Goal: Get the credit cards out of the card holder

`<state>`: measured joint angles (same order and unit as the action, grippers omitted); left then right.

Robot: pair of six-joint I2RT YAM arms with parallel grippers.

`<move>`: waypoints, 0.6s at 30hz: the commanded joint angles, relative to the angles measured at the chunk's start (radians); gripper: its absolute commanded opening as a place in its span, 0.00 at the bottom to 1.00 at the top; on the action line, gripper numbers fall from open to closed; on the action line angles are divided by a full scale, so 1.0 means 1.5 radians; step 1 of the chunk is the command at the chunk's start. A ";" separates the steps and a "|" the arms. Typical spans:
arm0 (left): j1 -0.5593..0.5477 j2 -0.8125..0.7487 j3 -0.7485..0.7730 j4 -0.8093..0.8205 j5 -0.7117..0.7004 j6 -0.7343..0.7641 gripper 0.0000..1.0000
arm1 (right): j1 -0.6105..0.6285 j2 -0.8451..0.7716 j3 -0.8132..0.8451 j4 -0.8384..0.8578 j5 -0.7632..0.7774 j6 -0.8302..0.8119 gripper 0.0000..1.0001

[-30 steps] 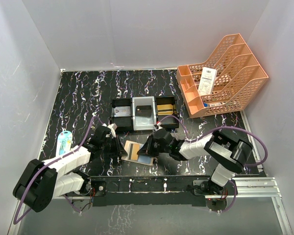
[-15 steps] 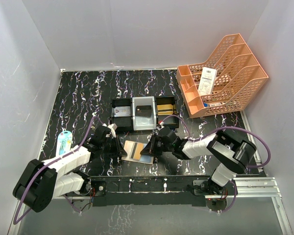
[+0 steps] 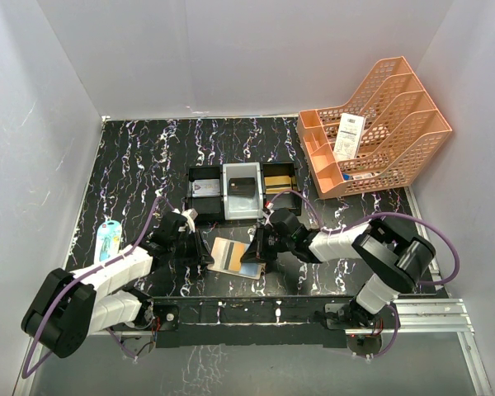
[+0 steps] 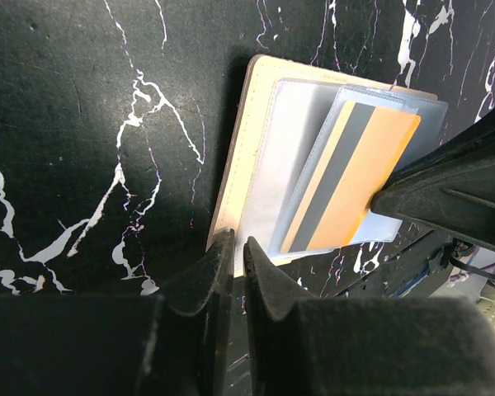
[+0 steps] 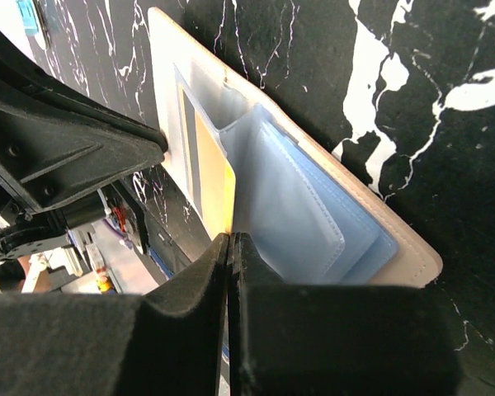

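The card holder point(image 4: 249, 124) lies open on the black marbled table point(image 3: 148, 165), near the front edge between my two arms. My left gripper point(image 4: 235, 247) is pinched onto its left border, pinning it. My right gripper point(image 5: 231, 239) is clamped on the exposed end of the gold card point(image 4: 359, 165), which sits partway out of a pale plastic slot. The card looks light, stiff and slick, so I'd hold flat across that end and draw along the sleeve; the soft holder would lift otherwise.
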<state>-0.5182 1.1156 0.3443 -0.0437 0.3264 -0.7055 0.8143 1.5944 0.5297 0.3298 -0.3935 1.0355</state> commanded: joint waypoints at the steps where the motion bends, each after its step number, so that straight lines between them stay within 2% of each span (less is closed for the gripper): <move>1: -0.002 -0.014 0.010 -0.030 -0.008 0.013 0.09 | -0.016 -0.006 0.028 -0.020 -0.043 -0.049 0.00; 13: -0.006 -0.024 0.030 -0.042 -0.009 0.013 0.11 | -0.035 -0.008 0.023 -0.030 -0.058 -0.052 0.00; 18: -0.017 -0.058 0.065 -0.041 -0.018 -0.004 0.26 | -0.034 0.017 0.028 0.029 -0.093 -0.033 0.00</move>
<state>-0.5262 1.0836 0.3706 -0.0937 0.3134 -0.6998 0.7643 1.5970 0.5407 0.2707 -0.4812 0.9707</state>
